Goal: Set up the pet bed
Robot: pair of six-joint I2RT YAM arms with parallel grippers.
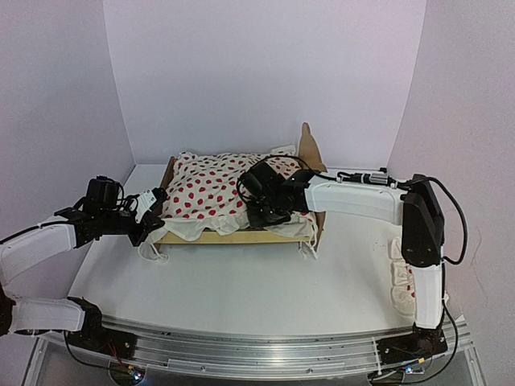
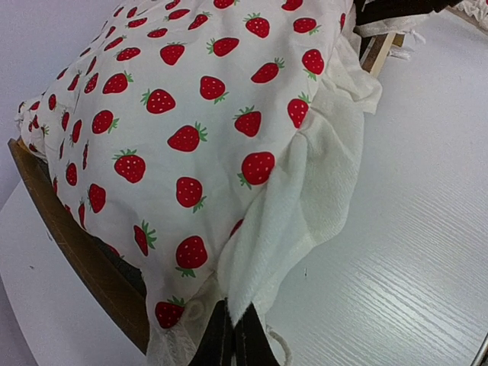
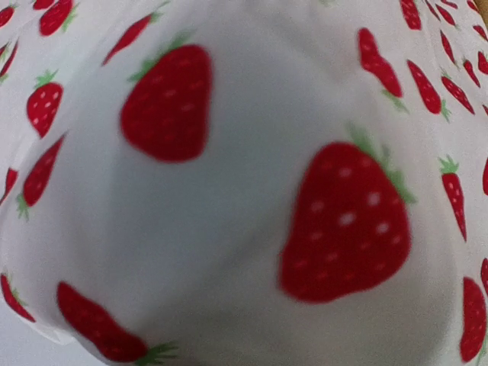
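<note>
The pet bed (image 1: 241,236) sits mid-bench (image 1: 241,289), its long axis running 9 to 3 o'clock with the headboard (image 1: 308,145) at 3. The strawberry duvet (image 1: 209,189) already covers it but lies bunched, so I judge smoothing is left. My left end effector (image 2: 232,343) is pressed together, pinching the duvet's foot-end hem. My right end effector (image 1: 269,211) is on the duvet near the headboard, and I cannot tell how far it is spread.

Nothing legible for you in any view. Duvet (image 2: 191,137): strawberry print only, no lettering. Pet bed (image 1: 241,236) wood: no mark you can read from top camera. Right wrist view: blurred fabric close-up, no text.
</note>
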